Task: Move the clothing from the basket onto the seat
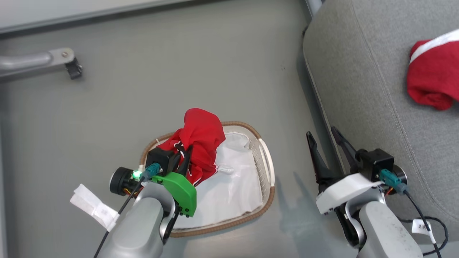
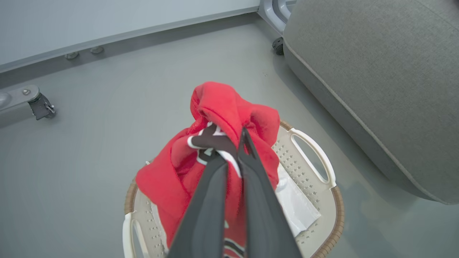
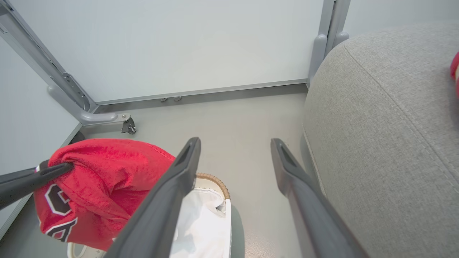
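Observation:
My left gripper [image 1: 189, 148] is shut on a red jersey [image 1: 200, 139] with black-and-white lettering and holds it bunched above the basket [image 1: 267, 172], its lower part hanging down inside. In the left wrist view the fingers [image 2: 231, 147] pinch a fold of the jersey [image 2: 229, 111] over the basket [image 2: 333, 200]. My right gripper [image 1: 322, 132] stands open and empty between basket and seat [image 1: 365, 89]; the right wrist view shows its spread fingers [image 3: 235, 143] and the jersey [image 3: 104, 179]. Another red garment [image 1: 432, 79] with a white stripe lies on the seat.
A white liner sheet [image 1: 233, 182] covers the basket's bottom. A grey metal frame leg with a caster [image 1: 73, 68] stands on the floor at the far left. The wall's baseboard [image 3: 200, 95] runs behind. Open grey floor lies between basket and seat.

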Controlling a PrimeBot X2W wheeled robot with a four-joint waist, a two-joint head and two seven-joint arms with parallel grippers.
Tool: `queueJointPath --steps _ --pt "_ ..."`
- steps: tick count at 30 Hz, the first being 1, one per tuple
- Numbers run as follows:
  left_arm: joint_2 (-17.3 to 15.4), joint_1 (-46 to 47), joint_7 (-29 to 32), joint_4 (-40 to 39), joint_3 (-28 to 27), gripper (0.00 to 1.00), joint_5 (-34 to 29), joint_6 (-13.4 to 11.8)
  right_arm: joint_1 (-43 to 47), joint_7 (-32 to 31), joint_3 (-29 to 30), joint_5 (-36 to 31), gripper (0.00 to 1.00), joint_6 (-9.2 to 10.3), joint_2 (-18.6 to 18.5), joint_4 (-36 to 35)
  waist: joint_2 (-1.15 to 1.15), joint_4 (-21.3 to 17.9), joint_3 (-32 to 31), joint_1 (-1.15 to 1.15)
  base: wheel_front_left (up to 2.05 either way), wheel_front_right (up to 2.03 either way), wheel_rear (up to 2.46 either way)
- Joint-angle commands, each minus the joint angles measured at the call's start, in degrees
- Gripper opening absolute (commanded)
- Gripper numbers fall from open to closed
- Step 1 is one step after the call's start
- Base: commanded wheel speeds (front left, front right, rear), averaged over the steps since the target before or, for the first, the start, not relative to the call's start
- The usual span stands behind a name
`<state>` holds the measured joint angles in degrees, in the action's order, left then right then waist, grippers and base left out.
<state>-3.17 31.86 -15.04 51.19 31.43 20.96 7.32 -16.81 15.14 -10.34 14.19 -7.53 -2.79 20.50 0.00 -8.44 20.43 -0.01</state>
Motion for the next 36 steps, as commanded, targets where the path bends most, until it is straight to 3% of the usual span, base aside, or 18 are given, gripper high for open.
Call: queueJointPath --steps 1,20,36 --pt "-0.05 -1.64 -0.18 -1.66 -0.51 0.00 -0.54 0.19 1.43 0.01 0.12 -0.59 1.00 0.08 -0.26 0.19 0.00 3.82 -5.41 0.01 0.00 0.00 0.00" --pt "0.17 -8.77 -0.19 -22.95 -5.57 0.00 -2.01 0.21 8.90 0.01 0.04 -3.05 1.00 0.08 -0.25 -0.14 0.00 6.72 -15.29 0.01 0.00 0.00 0.00" --pt "0.18 -9.39 -0.20 -31.99 -5.84 0.00 -0.73 -0.80 12.08 0.01 -0.11 -2.58 1.00 0.08 -0.24 -0.78 0.00 5.87 -18.01 0.01 0.00 0.00 0.00"
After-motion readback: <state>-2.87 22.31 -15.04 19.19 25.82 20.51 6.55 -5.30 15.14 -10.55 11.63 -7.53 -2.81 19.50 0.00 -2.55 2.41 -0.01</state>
